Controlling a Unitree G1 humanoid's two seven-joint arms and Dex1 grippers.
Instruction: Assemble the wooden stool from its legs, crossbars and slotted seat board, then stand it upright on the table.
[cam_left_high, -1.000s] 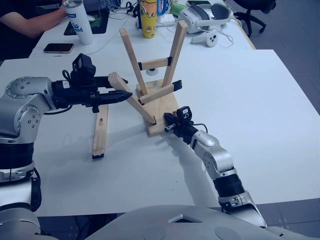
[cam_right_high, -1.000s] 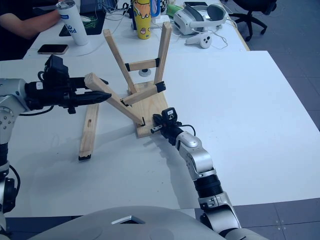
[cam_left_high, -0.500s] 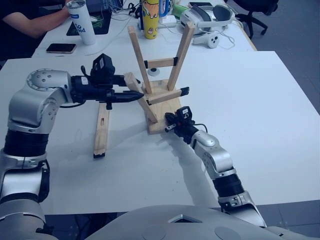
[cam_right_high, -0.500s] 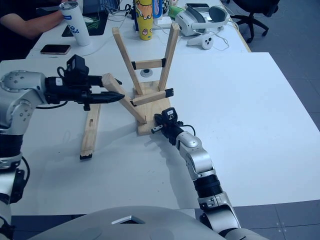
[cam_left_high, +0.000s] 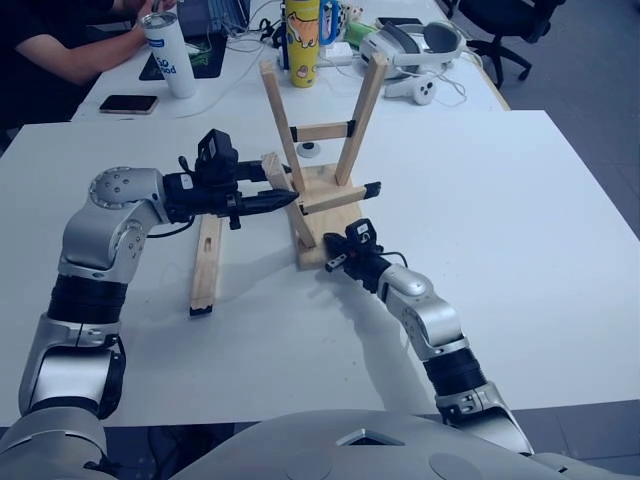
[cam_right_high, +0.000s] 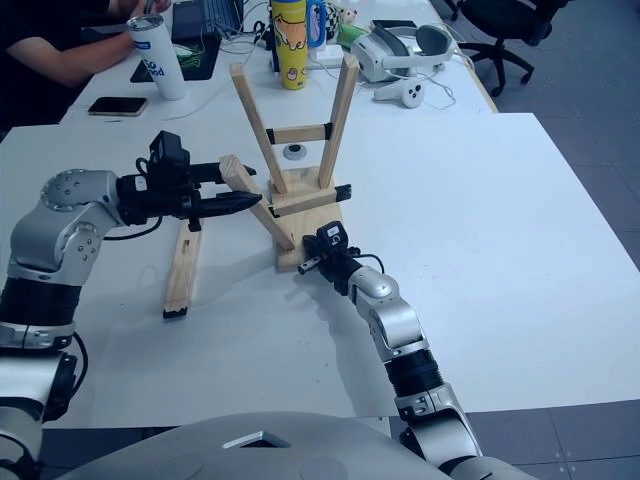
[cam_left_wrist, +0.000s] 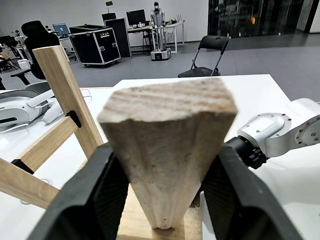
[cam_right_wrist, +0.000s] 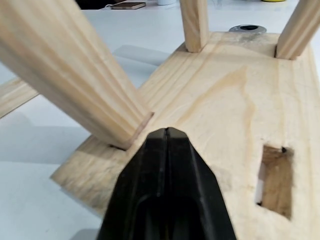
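the foot of the tilted leg (cam_left_high: 298, 222) meets the seat (cam_left_high: 338, 215) at a slot near its front corner. how deep it sits is hard to tell, since in the right wrist view its base covers the slot. the left gripper (cam_left_wrist: 165, 165) is clamped on that leg's upper part, a finger (cam_left_wrist: 95, 195) on each side. in the left wrist view the leg's end grain blocks most of the seat.

the right gripper (cam_right_wrist: 167, 137) has its fingers pressed together with nothing between them. its tip is over the seat's near edge, just beside the leg's foot; whether it touches the wood i cannot tell. an open slot (cam_right_wrist: 274, 180) shows beside it.

the seat lies flat on the table (cam_left_high: 520, 200). upright legs (cam_left_high: 278, 110) rise from its far end, joined by a crossbar (cam_left_high: 322, 130). a second crossbar (cam_left_high: 340, 196) sits lower, and what it joins is hard to make out. a loose leg (cam_left_high: 205, 262) lies flat left of the seat, under the left arm.

on the desk behind are a tumbler (cam_left_high: 167, 55), phone (cam_left_high: 129, 103), yellow cup (cam_left_high: 300, 40) and headset (cam_left_high: 410, 40).
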